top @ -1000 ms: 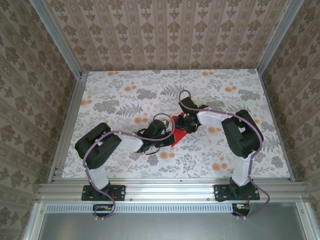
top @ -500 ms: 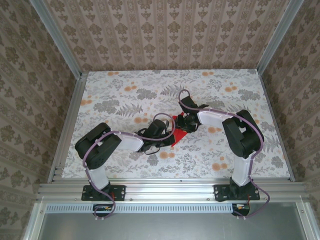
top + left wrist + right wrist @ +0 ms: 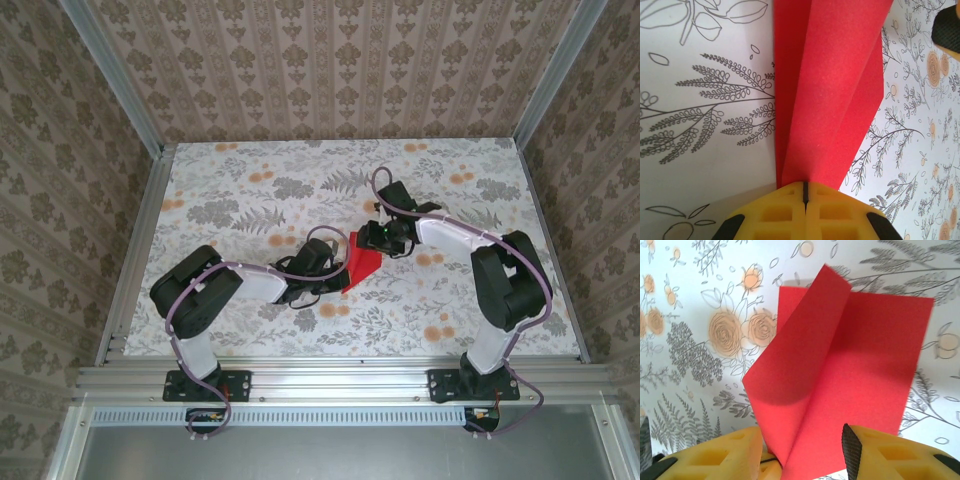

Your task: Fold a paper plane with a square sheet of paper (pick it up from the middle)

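Note:
The square sheet of paper (image 3: 360, 263) is bright red, partly folded, and lies at the table's middle between the two arms. My left gripper (image 3: 338, 279) is shut on its near-left end. In the left wrist view the yellow jaws (image 3: 804, 189) meet with the red paper (image 3: 830, 90) pinched between them, creased lengthwise. My right gripper (image 3: 376, 238) stands open at the paper's far-right end. In the right wrist view its fingers (image 3: 802, 440) stand apart on either side of the paper (image 3: 860, 360), one flap of which curls upward.
The floral tablecloth (image 3: 250, 200) covers the table, ringed by an aluminium frame (image 3: 330, 378) and patterned walls. One finger of the right gripper (image 3: 947, 27) shows at the top right of the left wrist view.
The right arm has risen, uncovering more of the red sheet. The left gripper has stayed shut on the paper.

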Tool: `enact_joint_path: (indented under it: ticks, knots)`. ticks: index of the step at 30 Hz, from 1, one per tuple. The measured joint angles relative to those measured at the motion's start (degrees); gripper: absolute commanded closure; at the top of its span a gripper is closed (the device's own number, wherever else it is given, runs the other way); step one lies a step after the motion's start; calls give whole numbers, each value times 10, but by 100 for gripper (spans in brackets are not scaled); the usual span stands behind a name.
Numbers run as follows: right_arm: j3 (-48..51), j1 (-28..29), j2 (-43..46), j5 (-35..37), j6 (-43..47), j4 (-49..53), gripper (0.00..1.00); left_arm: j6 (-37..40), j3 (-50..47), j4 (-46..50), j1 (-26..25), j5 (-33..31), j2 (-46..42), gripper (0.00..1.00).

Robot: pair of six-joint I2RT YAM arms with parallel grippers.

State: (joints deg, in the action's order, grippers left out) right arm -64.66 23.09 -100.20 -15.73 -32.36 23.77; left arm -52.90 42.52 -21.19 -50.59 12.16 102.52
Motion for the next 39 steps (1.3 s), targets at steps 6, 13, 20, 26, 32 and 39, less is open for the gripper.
enact_joint_path:
  ticks: [6,13,20,26,32,39]
  knots:
    - [8,0,-17,-32,26,-4,53,0,1,2,0,0,0,100]
    - [8,0,-57,-56,47,-5,54,0,3,5,0,0,0,100]
    - [-6,0,-76,-51,52,0,56,0,3,7,0,1,0,100]
    - [-20,3,-87,-35,52,16,56,0,3,7,0,1,0,100]
    - [-45,14,-102,-8,48,40,56,0,3,7,0,2,0,100]
    - [-58,21,-109,18,33,59,59,1,3,12,0,2,-3,99]
